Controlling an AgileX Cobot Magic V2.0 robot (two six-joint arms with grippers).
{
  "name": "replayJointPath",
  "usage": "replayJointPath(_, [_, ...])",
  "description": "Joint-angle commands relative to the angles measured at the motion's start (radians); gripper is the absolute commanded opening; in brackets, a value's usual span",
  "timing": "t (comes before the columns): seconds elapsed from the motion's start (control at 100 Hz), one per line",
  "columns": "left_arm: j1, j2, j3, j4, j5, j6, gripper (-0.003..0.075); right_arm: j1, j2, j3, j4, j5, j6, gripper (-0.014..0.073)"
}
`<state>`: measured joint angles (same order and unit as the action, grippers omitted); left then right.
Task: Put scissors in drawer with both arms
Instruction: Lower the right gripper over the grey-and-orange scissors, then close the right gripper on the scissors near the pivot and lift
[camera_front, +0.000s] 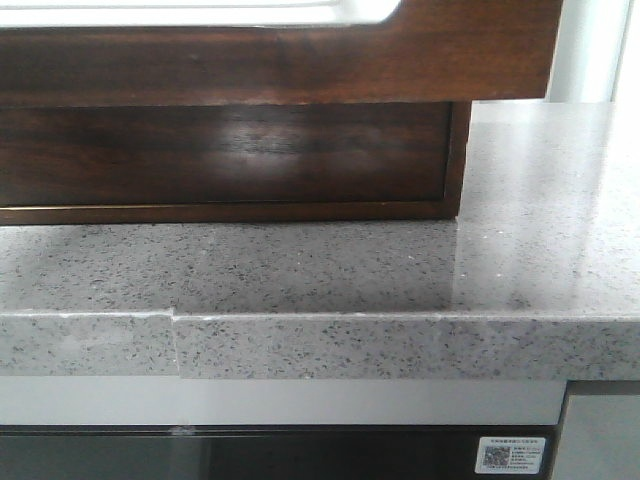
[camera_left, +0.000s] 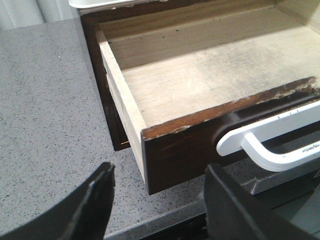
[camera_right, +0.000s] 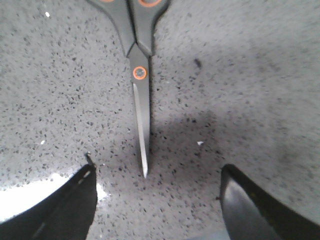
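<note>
The drawer (camera_left: 210, 80) is pulled out of its dark brown case over the grey speckled counter; its pale wooden inside holds nothing. Its dark front (camera_left: 185, 150) carries a white handle (camera_left: 270, 140). My left gripper (camera_left: 157, 195) is open, just in front of the drawer's front corner, touching nothing. In the front view the drawer's dark front (camera_front: 280, 60) with a white strip along its top fills the upper part. The scissors (camera_right: 140, 75), grey handles with orange trim and pivot, lie closed on the counter. My right gripper (camera_right: 157, 187) is open above the blade tip, fingers either side.
The counter's front edge (camera_front: 320, 345) has a seam at the left. Below it are a pale band and a dark panel with a sticker (camera_front: 512, 455). The dark case (camera_front: 230, 155) stands on the counter behind the drawer front.
</note>
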<state>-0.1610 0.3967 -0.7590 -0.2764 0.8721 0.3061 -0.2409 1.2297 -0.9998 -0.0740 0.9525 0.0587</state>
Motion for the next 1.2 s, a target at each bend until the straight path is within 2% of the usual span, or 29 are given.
replayJointPath(0.0, [-0.008,0.014,-0.015,-0.015,-0.082,-0.010,0.0365,-0.040,0.070,-0.075,0.065,0.002,-0.091,0.0461])
replayJointPath(0.12, [-0.008,0.014,-0.005,-0.015,-0.084,-0.010,0.0365,-0.067,0.179,-0.152,0.146,0.047,-0.173,0.0461])
replayJointPath(0.47, [-0.005,0.014,-0.005,-0.017,-0.105,-0.010,0.0365,-0.065,0.412,-0.357,0.149,0.160,-0.227,0.0447])
replayJointPath(0.67, [-0.005,0.014,-0.005,-0.017,-0.126,-0.010,0.0365,-0.065,0.467,-0.411,0.150,0.180,-0.245,0.0320])
replayJointPath(1.01, [-0.005,0.014,-0.005,-0.017,-0.151,-0.010,0.0365,-0.065,0.503,-0.427,0.149,0.206,-0.253,0.0309])
replayJointPath(1.11, [-0.005,0.014,-0.005,-0.017,-0.151,-0.010,0.0365,-0.065,0.503,-0.435,0.149,0.217,-0.254,0.0237])
replayJointPath(1.19, [-0.005,0.014,-0.005,-0.017,-0.151,-0.010,0.0365,-0.065,0.503,-0.440,0.149,0.222,-0.254,0.0136])
